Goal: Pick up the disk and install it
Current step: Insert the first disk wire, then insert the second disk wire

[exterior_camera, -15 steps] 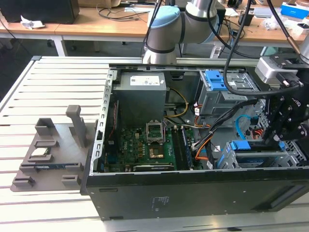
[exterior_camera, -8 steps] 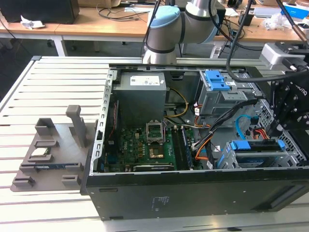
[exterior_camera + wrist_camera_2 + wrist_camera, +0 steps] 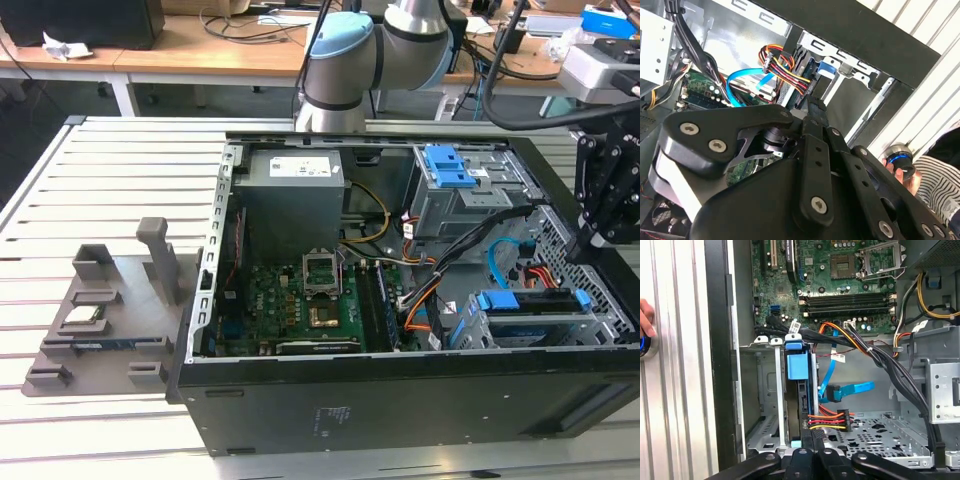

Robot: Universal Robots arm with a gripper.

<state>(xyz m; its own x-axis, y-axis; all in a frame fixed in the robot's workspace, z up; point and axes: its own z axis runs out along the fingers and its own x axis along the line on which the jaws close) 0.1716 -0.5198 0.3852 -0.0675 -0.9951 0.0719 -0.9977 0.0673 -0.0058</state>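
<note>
Disk (image 3: 798, 371) in its blue bracket stands on edge in the drive cage (image 3: 767, 405), at the near end of the open computer case (image 3: 380, 400) on the exterior view's right. My worry is the bracket jamming crooked in the cage rails if I bear down off-centre. After that comes the power plug (image 3: 827, 420) and the blue data cable (image 3: 850, 389) just beside it, which I could snag or bend. My fingers (image 3: 815, 135) are clenched together, tips in the air, clear of the disk; they do not pinch it.

Black gripper (image 3: 812, 107) at drive cage (image 3: 850, 67); blue cable (image 3: 737, 82); hand (image 3: 900, 172) nearby.
</note>
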